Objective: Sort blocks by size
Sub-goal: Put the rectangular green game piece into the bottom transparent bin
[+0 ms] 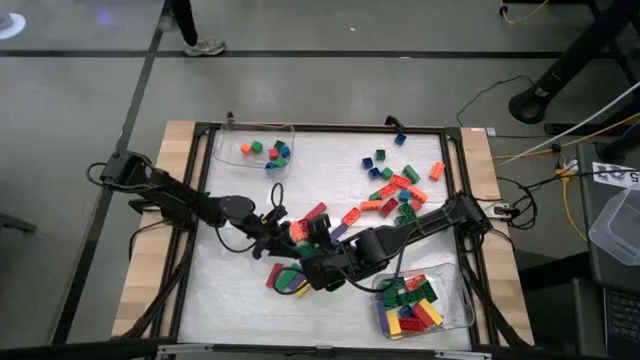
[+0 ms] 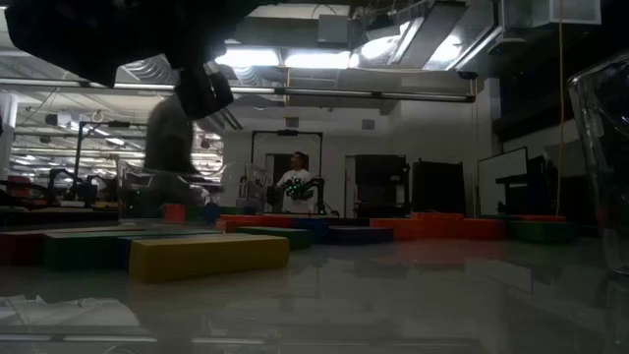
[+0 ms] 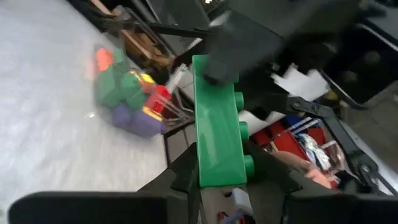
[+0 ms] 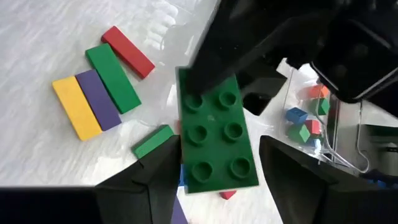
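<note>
Your left gripper (image 3: 224, 186) is clamped across the thin sides of a long green block (image 3: 217, 124), and your right gripper (image 4: 217, 180) has its fingers spread wide and not yet closed on the broad sides of that same block's other end. You are holding it with the left arm only, off the white mat (image 1: 240, 290) near the middle of the table. Just beside it on the mat lie four long blocks – yellow (image 4: 76, 107), purple (image 4: 97, 99), green (image 4: 112, 77) and red (image 4: 127, 51).
</note>
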Robot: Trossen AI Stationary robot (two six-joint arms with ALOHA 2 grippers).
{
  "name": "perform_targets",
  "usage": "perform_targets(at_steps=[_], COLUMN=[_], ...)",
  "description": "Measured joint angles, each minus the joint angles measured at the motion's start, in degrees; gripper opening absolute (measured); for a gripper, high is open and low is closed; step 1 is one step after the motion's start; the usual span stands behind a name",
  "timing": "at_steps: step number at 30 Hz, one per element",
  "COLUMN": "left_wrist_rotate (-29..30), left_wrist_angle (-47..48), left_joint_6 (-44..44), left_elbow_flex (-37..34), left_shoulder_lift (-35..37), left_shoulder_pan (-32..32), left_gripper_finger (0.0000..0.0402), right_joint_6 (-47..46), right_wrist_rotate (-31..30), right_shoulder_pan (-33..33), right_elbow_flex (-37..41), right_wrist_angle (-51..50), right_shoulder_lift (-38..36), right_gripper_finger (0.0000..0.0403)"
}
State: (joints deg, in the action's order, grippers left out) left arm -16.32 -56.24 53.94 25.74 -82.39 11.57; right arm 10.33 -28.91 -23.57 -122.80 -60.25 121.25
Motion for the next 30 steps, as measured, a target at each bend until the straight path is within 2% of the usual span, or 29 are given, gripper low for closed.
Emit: perform_targets(at_steps=[10,18,25,30], left_wrist_rotate=[-0.01,-0.23,-0.21,0.02], left_wrist_angle=[0.24,0.50,0.63,1.09], left_joint_6=[-1.70,-4.73,-9.87,-11.54], left_elbow_flex=[1.04,1.04,1.04,1.04], left_shoulder_lift=[0.00,-0.06,-0.09,-0.09], left_shoulder_pan=[1.16,1.07,1.14,1.16], left_gripper_finger=[0.0088,0.0088,0.0092,0.0120], right_joint_6=[-0.01,0.08,0.15,-2.98], right_wrist_rotate=[1.42,6.67,8.28,10.63], right_shoulder_pan=[-0.02,0.02,0.02,0.09], right_elbow_flex=[0.00,0.00,0.00,-0.15], right_wrist_angle=[0.13,0.24,0.20,-0.86], right_shoulder_lift=[0.00,0.00,0.00,0.00], right_gripper_finger=[0.0207,0.0136,0.0136,0.0136])
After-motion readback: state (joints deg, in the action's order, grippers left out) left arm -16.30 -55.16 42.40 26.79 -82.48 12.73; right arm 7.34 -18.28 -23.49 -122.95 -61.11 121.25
